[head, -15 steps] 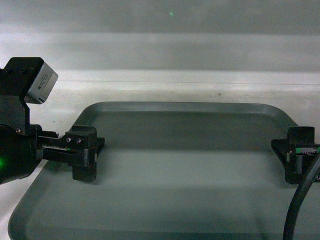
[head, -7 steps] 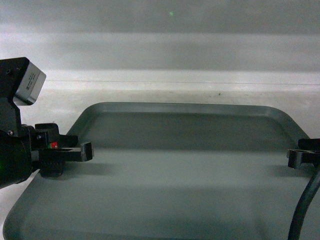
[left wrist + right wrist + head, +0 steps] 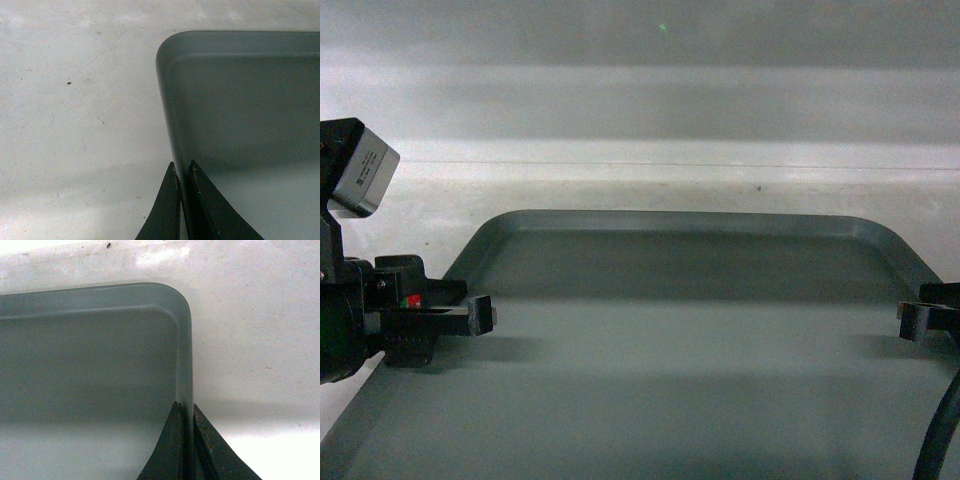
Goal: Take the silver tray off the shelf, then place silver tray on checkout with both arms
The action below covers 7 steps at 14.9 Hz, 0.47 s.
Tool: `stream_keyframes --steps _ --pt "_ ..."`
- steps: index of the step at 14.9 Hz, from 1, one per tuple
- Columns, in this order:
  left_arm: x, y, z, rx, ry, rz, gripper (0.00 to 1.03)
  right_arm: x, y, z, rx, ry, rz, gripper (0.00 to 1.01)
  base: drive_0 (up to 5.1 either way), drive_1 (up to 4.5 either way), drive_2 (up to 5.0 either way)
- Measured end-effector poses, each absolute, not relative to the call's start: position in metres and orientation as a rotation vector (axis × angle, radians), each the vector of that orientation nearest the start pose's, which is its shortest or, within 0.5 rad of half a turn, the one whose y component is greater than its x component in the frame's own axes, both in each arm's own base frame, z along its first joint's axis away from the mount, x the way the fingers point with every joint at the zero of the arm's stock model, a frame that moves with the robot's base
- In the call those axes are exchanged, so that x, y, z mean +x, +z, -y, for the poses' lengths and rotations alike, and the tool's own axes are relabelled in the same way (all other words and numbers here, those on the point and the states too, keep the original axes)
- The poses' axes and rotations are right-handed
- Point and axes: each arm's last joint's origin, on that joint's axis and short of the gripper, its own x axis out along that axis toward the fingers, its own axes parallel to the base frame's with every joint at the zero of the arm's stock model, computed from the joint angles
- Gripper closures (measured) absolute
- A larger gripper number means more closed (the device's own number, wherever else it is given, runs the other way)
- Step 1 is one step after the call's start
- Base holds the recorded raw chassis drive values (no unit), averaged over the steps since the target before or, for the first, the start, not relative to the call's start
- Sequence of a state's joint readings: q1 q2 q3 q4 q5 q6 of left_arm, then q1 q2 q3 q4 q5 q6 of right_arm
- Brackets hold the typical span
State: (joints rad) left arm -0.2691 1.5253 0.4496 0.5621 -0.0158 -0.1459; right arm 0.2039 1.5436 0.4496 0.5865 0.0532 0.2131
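Nearest the head camera, the silver tray (image 3: 670,360) fills the lower part of the view, its near edge cut off by the frame and its flat grey floor running back to a low rim with rounded far corners. It lies on the white shelf (image 3: 650,190), whose speckled surface shows on both sides of it and beyond.

The left gripper (image 3: 480,312) reaches in from the left side and meets the tray at its left rim. In the left wrist view the two black fingers (image 3: 167,210) sit one on each side of that rim, nearly closed, with the rim pinched in the narrow slot between them. A grey box (image 3: 362,168) rides above that arm.

The right gripper (image 3: 918,320) comes in from the right edge, a black cable (image 3: 940,430) curving below it. Its wrist view shows the fingers (image 3: 172,445) straddling the tray's right rim in the same way, drawn close together on the raised edge.

Farther back, the far rim of the tray stands just short of a pale wall of white shelving (image 3: 650,100).
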Motion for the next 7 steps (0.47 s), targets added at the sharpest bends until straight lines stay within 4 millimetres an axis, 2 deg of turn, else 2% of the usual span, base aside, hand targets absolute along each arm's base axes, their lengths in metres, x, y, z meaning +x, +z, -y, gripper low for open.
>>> stream_keyframes --steps 3,7 --pt "0.247 0.137 0.069 -0.052 -0.213 -0.53 0.99 0.252 0.138 -0.051 0.141 0.093 -0.523 0.98 0.0 0.0 0.0" --pt "0.24 0.156 0.067 -0.048 -0.213 -0.485 0.99 0.244 0.159 -0.051 0.147 0.102 -0.477 0.98 0.0 0.0 0.0"
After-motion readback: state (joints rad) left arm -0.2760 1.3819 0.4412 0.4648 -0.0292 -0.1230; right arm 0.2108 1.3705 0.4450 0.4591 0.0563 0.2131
